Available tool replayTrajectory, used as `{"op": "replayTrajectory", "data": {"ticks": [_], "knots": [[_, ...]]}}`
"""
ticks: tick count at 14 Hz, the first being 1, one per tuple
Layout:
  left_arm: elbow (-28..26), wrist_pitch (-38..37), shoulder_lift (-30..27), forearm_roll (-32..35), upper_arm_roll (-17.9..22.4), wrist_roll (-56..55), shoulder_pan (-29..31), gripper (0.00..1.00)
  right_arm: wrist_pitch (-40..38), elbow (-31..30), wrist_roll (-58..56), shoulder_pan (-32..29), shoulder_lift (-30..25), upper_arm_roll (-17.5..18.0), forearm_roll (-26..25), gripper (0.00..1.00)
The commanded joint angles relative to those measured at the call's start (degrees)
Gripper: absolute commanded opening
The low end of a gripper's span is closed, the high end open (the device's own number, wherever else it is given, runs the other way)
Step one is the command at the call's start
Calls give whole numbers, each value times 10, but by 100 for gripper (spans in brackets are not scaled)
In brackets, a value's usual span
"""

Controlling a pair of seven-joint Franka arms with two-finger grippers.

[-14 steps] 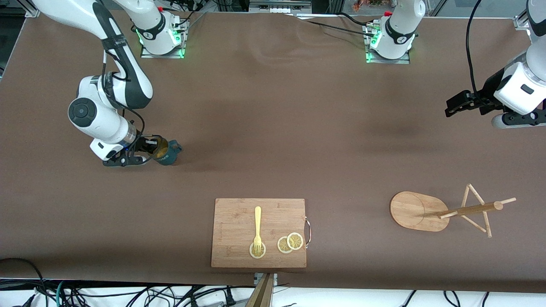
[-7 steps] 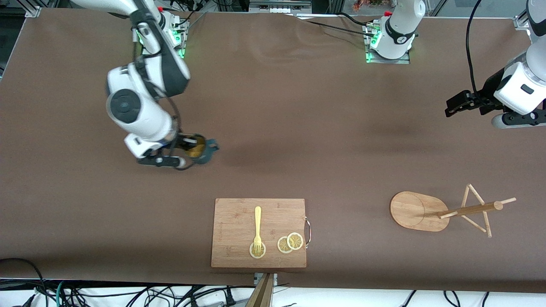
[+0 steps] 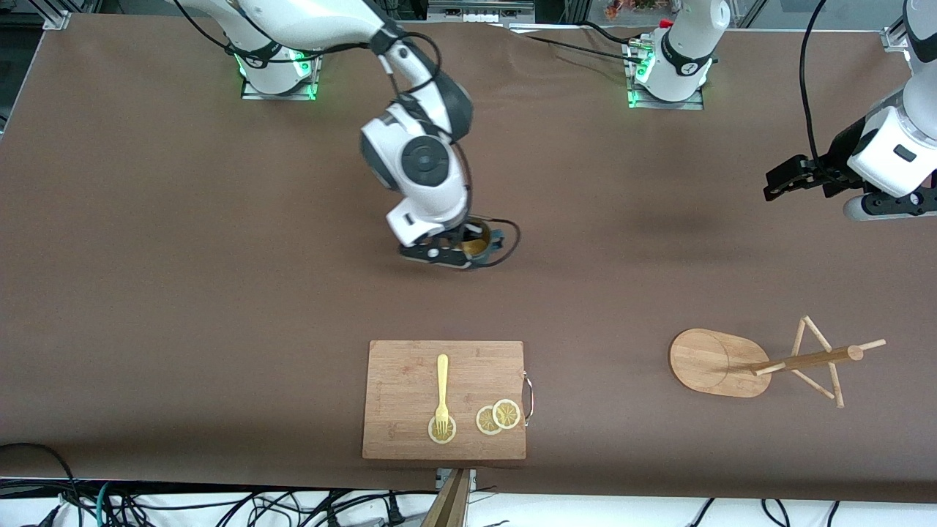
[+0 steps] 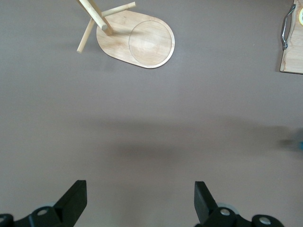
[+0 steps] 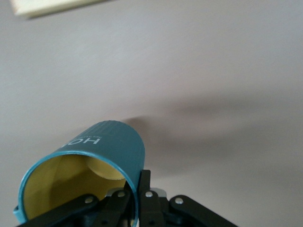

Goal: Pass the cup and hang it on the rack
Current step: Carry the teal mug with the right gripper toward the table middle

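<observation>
Right tool (image 3: 463,252) carries the teal cup (image 3: 479,245) above the middle of the brown table (image 3: 146,307); left tool (image 3: 787,179) waits wide open.

The right tool's black fingers (image 5: 142,189) are clamped on the rim wall of the cup (image 5: 90,175), a ribbed cylinder of dark teal with a smooth yellowish-tan inside and white lettering on its wall, held tilted and clear of the matte table. The left tool (image 4: 139,203) hangs with its two flat black pads far apart over bare table at the left arm's end. The rack (image 3: 761,362), pale wood with a flat oval base, a round pole and thin dowel pegs, stands nearer the front camera than the left tool. A rectangular bamboo cutting board (image 3: 410,380) with a metal handle lies near the table's front edge, bearing a slim yellow fork (image 3: 442,391) and round lemon slices (image 3: 498,417).
</observation>
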Motion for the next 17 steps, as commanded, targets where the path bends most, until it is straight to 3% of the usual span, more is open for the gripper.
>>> {"op": "replayTrajectory", "data": {"ticks": [1, 3, 4, 5, 10, 14, 17], "knots": [[13, -7, 5, -3, -1, 14, 5, 100, 51, 47, 55, 42, 57, -10, 4, 0], [14, -5, 5, -3, 0, 15, 5, 100, 95, 46, 81, 51, 68, -10, 6, 0], [14, -5, 5, -3, -1, 15, 5, 100, 99, 46, 82, 52, 72, -10, 5, 23], [14, -5, 5, -3, 0, 16, 5, 100, 99, 45, 81, 61, 72, -11, 1, 99], [17, -5, 5, -4, -1, 13, 5, 100, 70, 46, 78, 58, 38, -15, 0, 100], [21, 0, 21, -10, -1, 15, 4, 100, -74, 45, 51, 16, -60, -40, -6, 100], [62, -6, 51, -12, -3, 10, 4, 100, -197, 43, -23, 5, -119, -97, -6, 100]]}}
